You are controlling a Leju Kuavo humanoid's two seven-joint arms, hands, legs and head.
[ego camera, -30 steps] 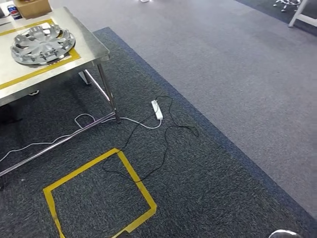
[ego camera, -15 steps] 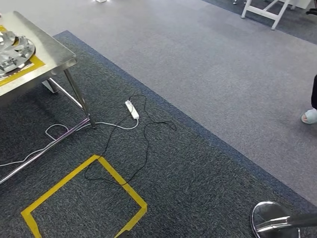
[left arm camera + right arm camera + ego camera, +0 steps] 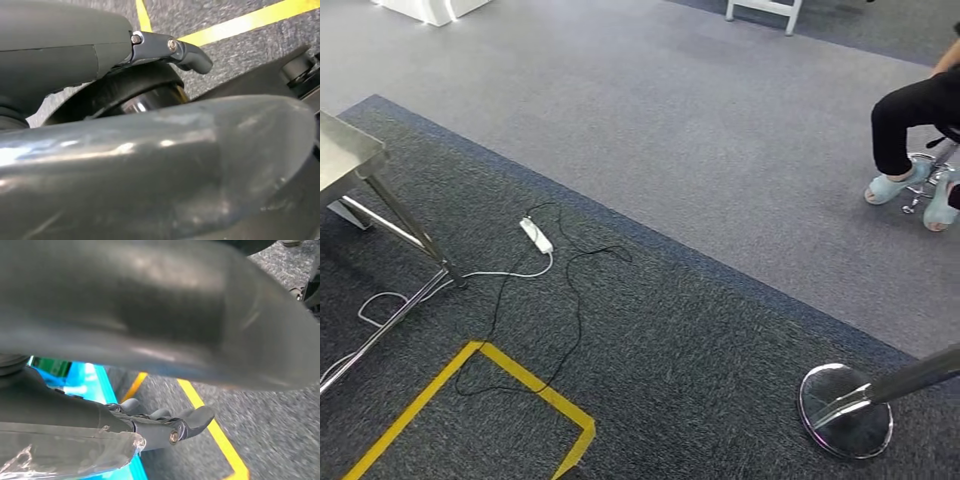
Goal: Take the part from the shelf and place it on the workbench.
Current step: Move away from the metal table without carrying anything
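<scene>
A corner of the steel workbench and its slanted leg show at the left edge of the head view. My left hand hangs over dark carpet and yellow tape. Its thick grey thumb lies apart from the dark fingers, which are stretched out with nothing in them. My right hand hangs the same way, its dark fingers straight and apart from the thumb, holding nothing.
A white power strip and loose black and white cables lie on the dark carpet by a yellow tape square. A chrome post base stands at the lower right. A person's legs on a stool are at the far right.
The camera has swung to the right. The workbench with the silver wheel cover on it has slid out past the left edge, and the post base and the seated person have come into view.
</scene>
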